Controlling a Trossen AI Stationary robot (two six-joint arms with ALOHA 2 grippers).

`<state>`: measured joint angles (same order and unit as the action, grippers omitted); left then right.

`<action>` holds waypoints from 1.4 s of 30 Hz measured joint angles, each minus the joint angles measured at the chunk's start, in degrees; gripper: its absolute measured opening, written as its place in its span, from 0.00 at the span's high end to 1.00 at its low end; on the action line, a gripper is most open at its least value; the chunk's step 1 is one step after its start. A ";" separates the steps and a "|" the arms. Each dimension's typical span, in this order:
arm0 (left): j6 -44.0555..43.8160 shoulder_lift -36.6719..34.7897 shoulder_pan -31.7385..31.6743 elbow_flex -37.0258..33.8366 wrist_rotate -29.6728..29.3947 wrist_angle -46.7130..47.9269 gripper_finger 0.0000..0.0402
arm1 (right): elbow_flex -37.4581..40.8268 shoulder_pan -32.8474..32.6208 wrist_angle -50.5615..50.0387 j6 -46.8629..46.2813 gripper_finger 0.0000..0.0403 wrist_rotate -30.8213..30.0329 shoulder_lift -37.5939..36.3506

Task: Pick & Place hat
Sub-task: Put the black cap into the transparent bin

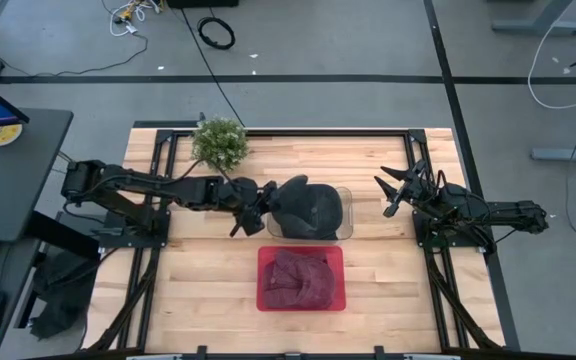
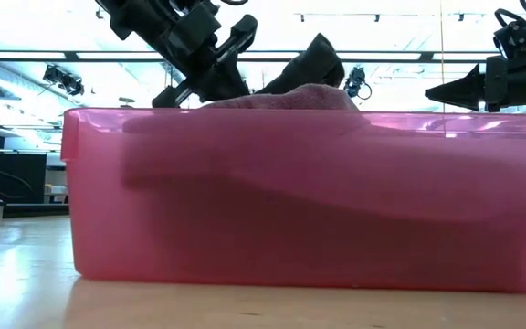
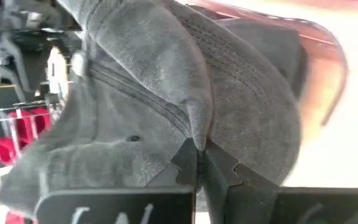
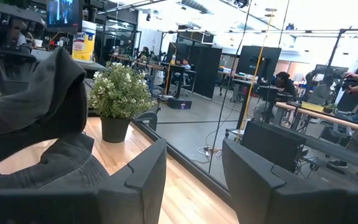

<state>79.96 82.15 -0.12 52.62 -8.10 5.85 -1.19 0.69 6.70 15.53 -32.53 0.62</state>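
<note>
Left claw [image 1: 261, 208]: clamped on the edge of the grey hat [image 1: 308, 207], a fold of cloth pinched between its fingers [image 3: 188, 163].
Grey hat: held up over the clear bin [image 1: 345, 212] at mid-desk, behind the pink bin [image 1: 301, 296].
Pink bin: holds a crumpled maroon cloth [image 1: 300, 277].
Right claw [image 1: 392, 192]: fingers apart, holding nothing, raised over the right side of the wooden desk [image 1: 388, 280].
Potted plant [image 1: 219, 141]: stands at the desk's far edge, near the left arm.
</note>
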 joint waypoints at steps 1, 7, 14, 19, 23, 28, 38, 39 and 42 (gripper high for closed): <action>-0.41 0.00 -0.10 0.00 0.04 -0.87 0.98 | 0.00 0.00 -0.02 0.02 0.60 0.00 0.00; -1.46 0.00 -0.08 0.09 0.04 -3.43 0.86 | 0.00 0.01 -0.02 0.01 0.60 0.00 0.00; -4.43 0.00 -0.08 0.09 0.03 -3.39 0.79 | 0.00 0.01 -0.01 0.02 0.60 0.00 0.00; -6.30 0.00 -0.08 0.09 -0.13 -4.71 0.75 | 0.00 0.00 0.00 0.02 0.60 0.00 -0.02; -14.99 0.00 -0.08 0.07 -0.19 -11.46 0.74 | 0.00 0.01 0.00 0.02 0.60 0.01 0.00; -32.27 -0.04 -0.35 0.07 0.72 -22.75 0.75 | 0.00 0.00 0.00 0.02 0.60 0.00 0.00; -57.80 -0.02 -4.43 0.91 5.33 -22.47 0.81 | 0.00 0.00 -0.01 0.02 0.60 0.02 -0.02; -60.48 -0.02 -4.85 1.72 6.68 -21.22 0.81 | 0.00 0.02 -0.01 0.02 0.60 0.02 0.00; -65.94 1.64 -5.35 5.48 9.07 -15.73 0.82 | 0.00 0.00 0.00 0.02 0.60 0.02 0.00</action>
<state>14.02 83.79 -5.48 58.10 0.97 -9.87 -1.19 0.69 6.70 15.55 -32.51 0.62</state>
